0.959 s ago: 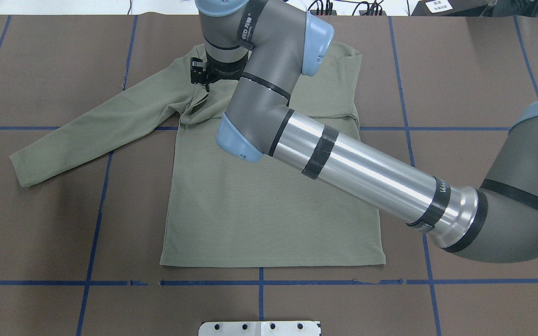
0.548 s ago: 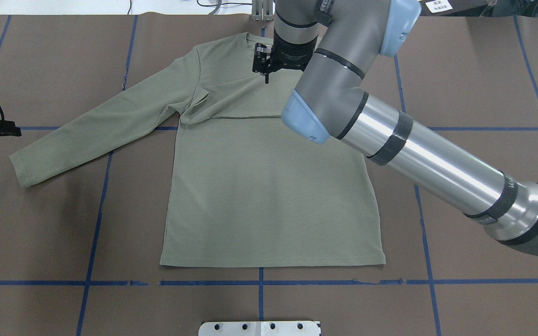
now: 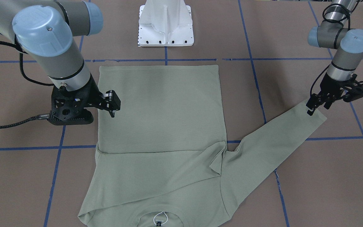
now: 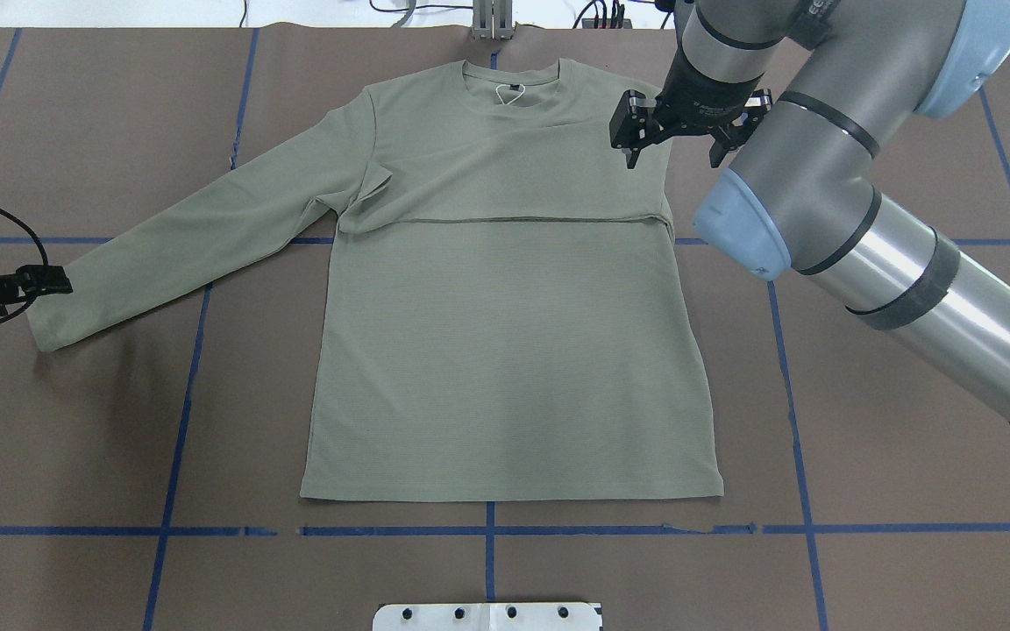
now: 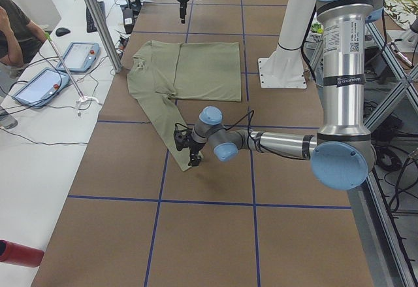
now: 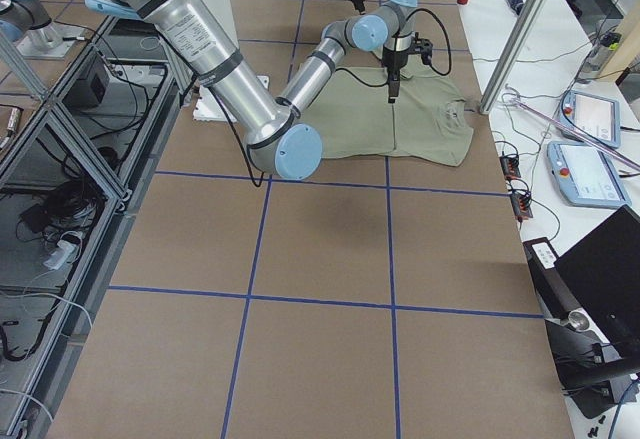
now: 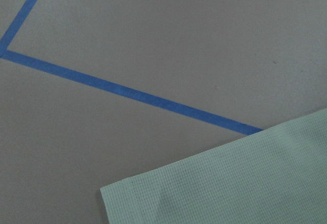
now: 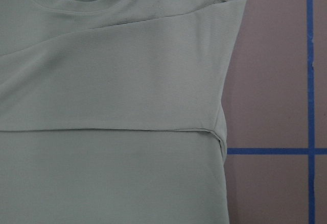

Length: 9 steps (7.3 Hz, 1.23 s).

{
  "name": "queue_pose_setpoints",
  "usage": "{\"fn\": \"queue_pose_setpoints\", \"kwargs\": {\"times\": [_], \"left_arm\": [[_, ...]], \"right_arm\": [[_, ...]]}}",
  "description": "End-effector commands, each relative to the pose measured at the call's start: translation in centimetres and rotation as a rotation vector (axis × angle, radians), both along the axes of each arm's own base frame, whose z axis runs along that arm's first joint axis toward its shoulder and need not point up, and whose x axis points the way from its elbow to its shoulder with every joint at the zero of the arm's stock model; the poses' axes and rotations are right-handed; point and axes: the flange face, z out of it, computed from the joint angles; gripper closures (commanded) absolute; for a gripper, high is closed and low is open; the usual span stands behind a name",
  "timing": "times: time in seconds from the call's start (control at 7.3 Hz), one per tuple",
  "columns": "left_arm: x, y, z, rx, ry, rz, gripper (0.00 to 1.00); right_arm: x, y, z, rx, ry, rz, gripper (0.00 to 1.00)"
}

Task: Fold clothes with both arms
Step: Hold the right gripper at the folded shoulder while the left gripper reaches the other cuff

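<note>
The pale green shirt (image 4: 505,350) lies flat on the brown table, neck (image 4: 512,77) at the far edge. One sleeve (image 4: 514,188) is folded across the chest. The other sleeve (image 4: 198,228) stretches out toward the overhead view's left. My left gripper (image 4: 53,282) (image 3: 317,107) hangs open right at that sleeve's cuff (image 7: 230,183), holding nothing. Over the shirt's right shoulder my right gripper (image 4: 672,145) (image 3: 112,105) stands open and empty, and its wrist view looks down on the folded sleeve (image 8: 112,91).
The white pedestal base (image 4: 487,616) sits at the near table edge. Blue tape lines (image 4: 785,350) grid the brown surface. Beyond the far table edge are tablets (image 5: 78,55), cables and a seated person (image 5: 13,25).
My right arm swung from over the shirt's chest to above its right shoulder, uncovering the neck and the folded sleeve. The left gripper came in from the left edge to the cuff.
</note>
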Motion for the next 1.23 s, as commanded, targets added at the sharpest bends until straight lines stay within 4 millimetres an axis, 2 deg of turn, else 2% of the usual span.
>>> {"fn": "queue_pose_setpoints", "kwargs": {"times": [0.0,1.1], "left_arm": [[-0.01,0.13,1.88,-0.02,-0.032,-0.013,0.03],[0.9,0.76,2.03,-0.031,-0.027,0.012,0.04]], "right_arm": [[0.8,0.57,0.84,0.003,0.001,-0.003,0.0],[1.09,0.91,1.2,0.005,0.001,-0.003,0.0]]}}
